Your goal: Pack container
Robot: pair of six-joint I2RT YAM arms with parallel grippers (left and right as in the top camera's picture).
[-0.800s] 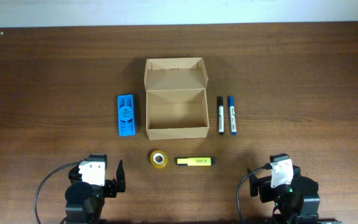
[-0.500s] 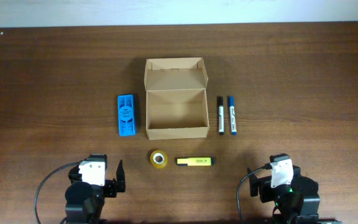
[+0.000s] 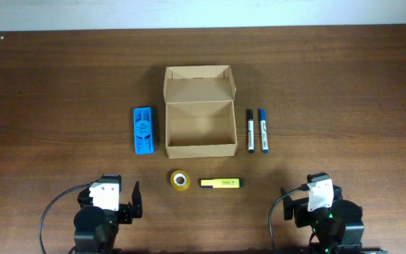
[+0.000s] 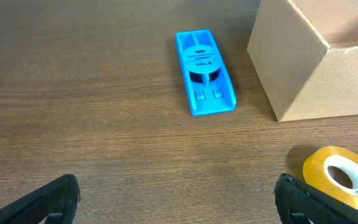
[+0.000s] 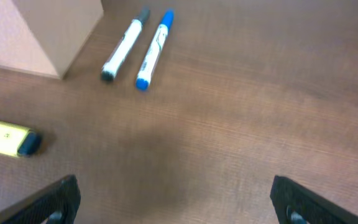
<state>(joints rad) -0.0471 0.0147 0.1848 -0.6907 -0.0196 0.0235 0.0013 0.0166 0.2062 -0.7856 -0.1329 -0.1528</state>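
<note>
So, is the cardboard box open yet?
Open: the container has its flap lid folded back, bare inside showing overhead.

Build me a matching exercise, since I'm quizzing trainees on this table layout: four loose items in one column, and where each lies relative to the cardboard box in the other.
Things:
1. flat blue plastic block
2. yellow roll of tape
3. white marker with blue cap
4. yellow highlighter pen

Places:
A. right of the box, beyond the black-capped marker
B. left of the open tan cardboard box
C. in front of the box, toward its right half
D. in front of the box, near its left corner

Pairs: 1-B, 2-D, 3-A, 4-C
</note>
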